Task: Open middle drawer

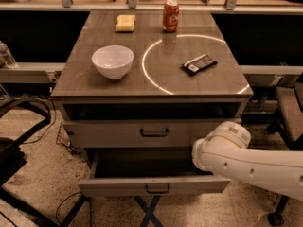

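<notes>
the low-fronted grey-brown middle drawer is seen pulled out beneath the table's front edge; the gripper is held at its right end, and whether it is apart or together cannot be told.

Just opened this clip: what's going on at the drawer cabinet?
A robot arm reaches in from the lower right toward the cabinet's drawers. The middle drawer, the low-fronted one, stands pulled well out, so the opening looks largely done. The arm's rounded end sits over that drawer's right side, and the gripper is hidden behind it. The taller-fronted drawer above is far less extended. On top sit a white bowl, a red can, a yellow sponge and a dark wrapped bar.
</notes>
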